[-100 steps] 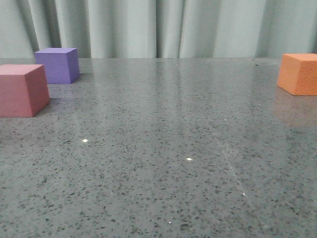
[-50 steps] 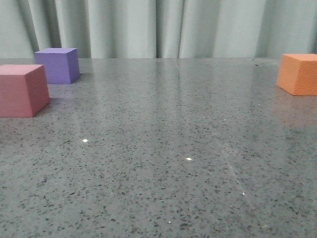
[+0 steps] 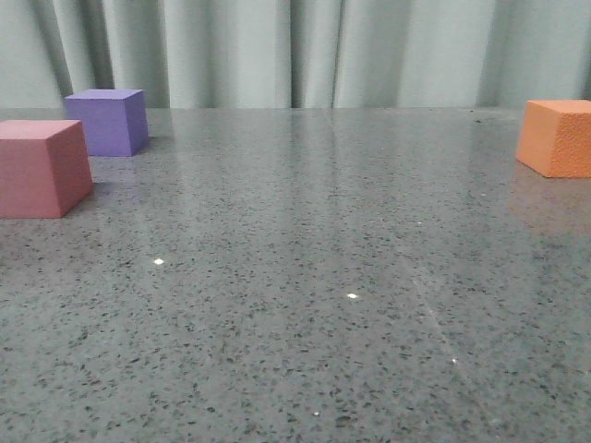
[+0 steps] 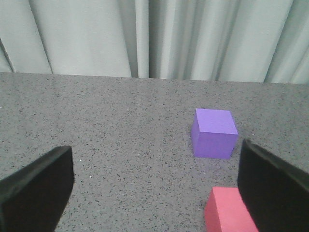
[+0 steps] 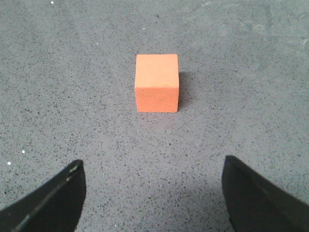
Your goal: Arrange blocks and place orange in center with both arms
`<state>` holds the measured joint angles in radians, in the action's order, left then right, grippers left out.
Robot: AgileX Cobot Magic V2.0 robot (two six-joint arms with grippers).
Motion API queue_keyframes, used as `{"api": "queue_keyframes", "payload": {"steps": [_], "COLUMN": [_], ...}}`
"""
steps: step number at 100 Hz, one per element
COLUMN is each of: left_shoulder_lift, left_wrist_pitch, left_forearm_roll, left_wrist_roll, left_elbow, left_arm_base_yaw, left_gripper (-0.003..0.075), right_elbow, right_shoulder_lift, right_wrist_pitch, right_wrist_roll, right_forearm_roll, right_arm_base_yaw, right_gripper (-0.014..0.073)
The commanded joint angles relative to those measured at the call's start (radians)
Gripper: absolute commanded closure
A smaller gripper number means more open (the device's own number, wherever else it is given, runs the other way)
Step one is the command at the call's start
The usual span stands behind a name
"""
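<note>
Nothing arranged yet on your worktop [image 3: 305, 277].
Orange cube [image 3: 557, 137] far right, pink cube [image 3: 42, 168] and purple cube [image 3: 108, 121] left; left pincer [image 4: 154, 193] and right pincer [image 5: 154, 195] spread wide, empty.

Left gripper [image 4: 154, 193] hangs above the surface, its dark fingers [image 4: 36, 188] spread wide apart with nothing between them. Right gripper [image 5: 154, 198] likewise gapes wide, fingers [image 5: 263, 195] angled outward, gripping nothing.

The surface [image 3: 305, 305] is seen low and forward from the front. The purple block [image 3: 108, 121] and pink block [image 3: 42, 168] are shared with the left wrist view; the orange block [image 5: 157, 82] is looked down on by the right.
</note>
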<state>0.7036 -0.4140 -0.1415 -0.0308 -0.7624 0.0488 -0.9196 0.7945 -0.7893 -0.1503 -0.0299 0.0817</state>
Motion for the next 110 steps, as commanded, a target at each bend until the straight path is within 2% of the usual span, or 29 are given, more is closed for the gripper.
{"api": "queue_keyframes", "payload": {"steps": [1, 30, 61, 82, 110], "left_shoulder_lift": [0.004, 0.004, 0.004, 0.004, 0.004], "left_wrist_pitch": [0.08, 0.08, 0.08, 0.08, 0.085], "left_forearm_roll": [-0.012, -0.012, -0.012, -0.012, -0.012], "left_wrist_roll": [-0.003, -0.003, -0.003, -0.003, -0.003], "left_elbow": [-0.036, -0.036, -0.036, -0.036, -0.036], "left_arm_base_yaw": [0.001, 0.001, 0.001, 0.001, 0.001], "left_gripper": [0.006, 0.006, 0.006, 0.006, 0.006], "right_elbow": [-0.118, -0.429, -0.689, -0.755, -0.756], "right_shoulder_lift": [0.084, 0.424, 0.725, 0.829, 0.887], "right_wrist_pitch": [-0.005, -0.141, -0.289, -0.307, -0.306], "right_wrist_roll": [0.01, -0.029, -0.036, -0.036, -0.036], "right_forearm_roll": [0.01, 0.016, -0.048, -0.047, -0.042], "right_arm_base_yaw": [-0.002, -0.002, -0.004, -0.004, -0.009], "right_gripper": [0.0013, 0.0013, 0.0013, 0.0013, 0.0013]}}
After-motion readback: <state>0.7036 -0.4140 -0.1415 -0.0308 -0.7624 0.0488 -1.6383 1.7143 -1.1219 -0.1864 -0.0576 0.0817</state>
